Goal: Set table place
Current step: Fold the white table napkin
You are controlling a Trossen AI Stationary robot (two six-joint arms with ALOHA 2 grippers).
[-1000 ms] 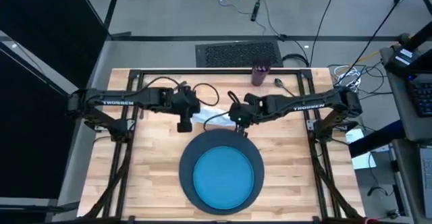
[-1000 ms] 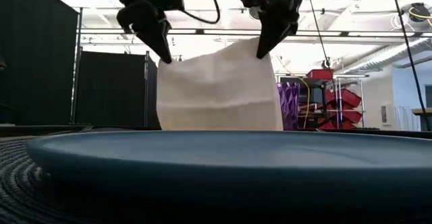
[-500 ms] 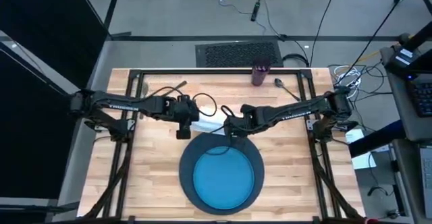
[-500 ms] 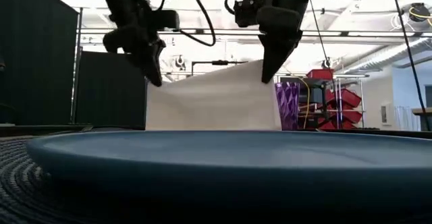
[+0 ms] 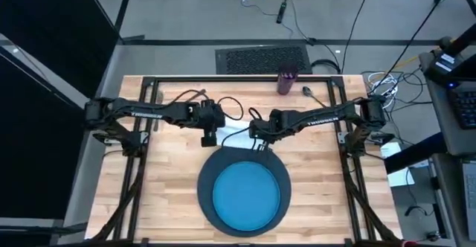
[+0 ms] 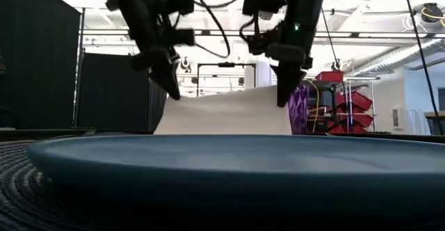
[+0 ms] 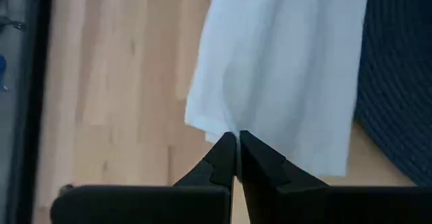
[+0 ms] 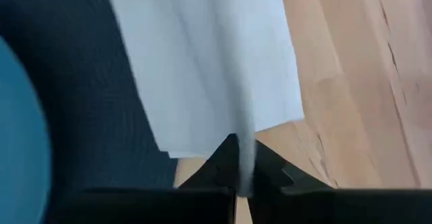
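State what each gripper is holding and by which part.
Both hold the white napkin. The left gripper and the right gripper are each shut on one of its upper corners, the cloth stretched between them just beyond the dark navy disc.

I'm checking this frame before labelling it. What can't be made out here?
- Fork and knife: not found in any view.
- Purple cup: low view, partly hidden behind the napkin and the right gripper.
- Napkin's lower edge: low view, hidden by the blue plate's rim.
- Left gripper: grips the napkin.
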